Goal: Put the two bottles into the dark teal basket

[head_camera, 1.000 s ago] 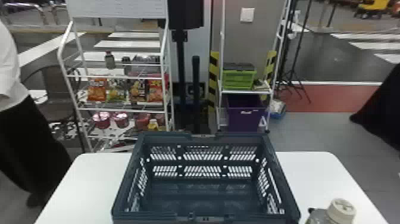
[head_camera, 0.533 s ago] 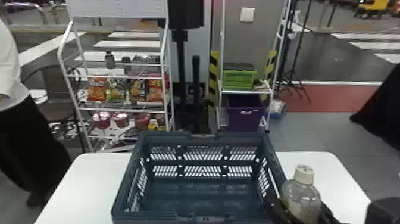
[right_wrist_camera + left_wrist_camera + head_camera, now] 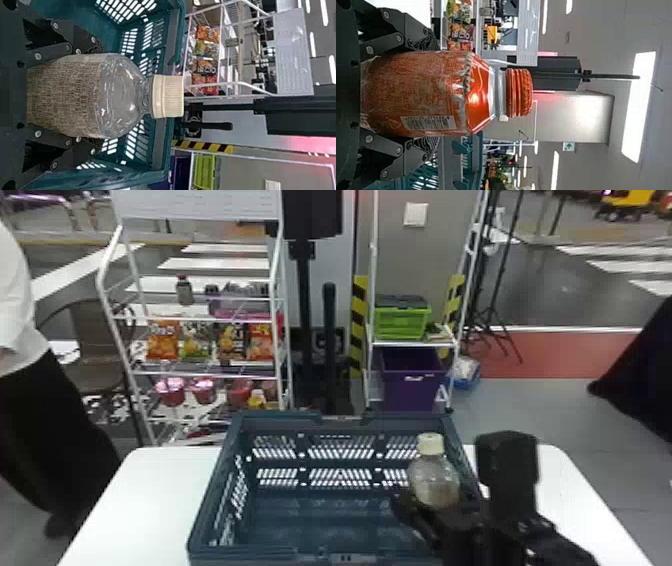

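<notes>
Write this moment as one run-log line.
Left gripper: holding shiny orange bottle; right gripper: holding clear, cream-capped plastic bottle; dark teal plastic basket: on white table; bottles: unreleased

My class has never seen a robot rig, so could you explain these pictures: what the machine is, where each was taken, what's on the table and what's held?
This is a two-armed robot. The head view looks down on a white table, where an open dark teal basket stands. The other two pictures come from its wrists, turned sideways. The left fingers grip an orange bottle; the right fingers grip a cream-capped bottle at the basket's right side.
</notes>
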Robot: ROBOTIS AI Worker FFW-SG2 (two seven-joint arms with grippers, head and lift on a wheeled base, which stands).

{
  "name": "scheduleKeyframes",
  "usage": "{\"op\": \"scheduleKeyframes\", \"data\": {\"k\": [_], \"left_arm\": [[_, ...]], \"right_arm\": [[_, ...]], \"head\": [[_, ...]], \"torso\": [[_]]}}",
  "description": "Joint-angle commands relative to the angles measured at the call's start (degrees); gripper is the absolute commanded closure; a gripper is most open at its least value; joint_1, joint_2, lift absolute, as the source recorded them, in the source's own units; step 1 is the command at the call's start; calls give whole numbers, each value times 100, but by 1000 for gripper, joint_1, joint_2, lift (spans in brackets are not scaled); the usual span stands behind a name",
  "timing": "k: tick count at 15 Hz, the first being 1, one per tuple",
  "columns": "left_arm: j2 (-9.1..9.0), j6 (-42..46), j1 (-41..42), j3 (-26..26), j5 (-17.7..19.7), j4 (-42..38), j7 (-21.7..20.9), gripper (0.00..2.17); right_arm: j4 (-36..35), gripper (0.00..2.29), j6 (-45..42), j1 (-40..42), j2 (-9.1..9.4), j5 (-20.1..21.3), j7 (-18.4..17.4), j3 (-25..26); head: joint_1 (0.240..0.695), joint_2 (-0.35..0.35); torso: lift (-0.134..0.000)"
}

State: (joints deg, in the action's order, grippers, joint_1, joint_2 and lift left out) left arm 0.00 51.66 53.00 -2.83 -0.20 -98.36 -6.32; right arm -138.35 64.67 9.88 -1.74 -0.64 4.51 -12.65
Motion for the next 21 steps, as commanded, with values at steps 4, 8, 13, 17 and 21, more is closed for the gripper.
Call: {"op": "scheduleKeyframes", "data": {"k": [4,8,13,17,21], "left_arm": [[-15,516,-106,28,152,405,-27,2148],[-15,498,-203,46,196,528,-44,2148],[-15,410,-334,72,293,502,-36,2148],[-15,269,-413,99,372,484,-27,2148],[-15,76,-484,151,398,475,-18,2148]], "right_arm": [[1610,2287,842,-1489,179,-94,-328,-677],[2665,2287,1580,-2482,179,-472,-460,-686],[3790,2287,2125,-3273,179,-692,-609,-862],[4519,2111,2072,-3633,179,-745,-609,-941],[4677,2,2054,-3791,179,-815,-609,-932]], "head": [[499,0],[499,0],[499,0],[499,0],[499,0]], "torso": [[0],[0],[0],[0],[0]]}}
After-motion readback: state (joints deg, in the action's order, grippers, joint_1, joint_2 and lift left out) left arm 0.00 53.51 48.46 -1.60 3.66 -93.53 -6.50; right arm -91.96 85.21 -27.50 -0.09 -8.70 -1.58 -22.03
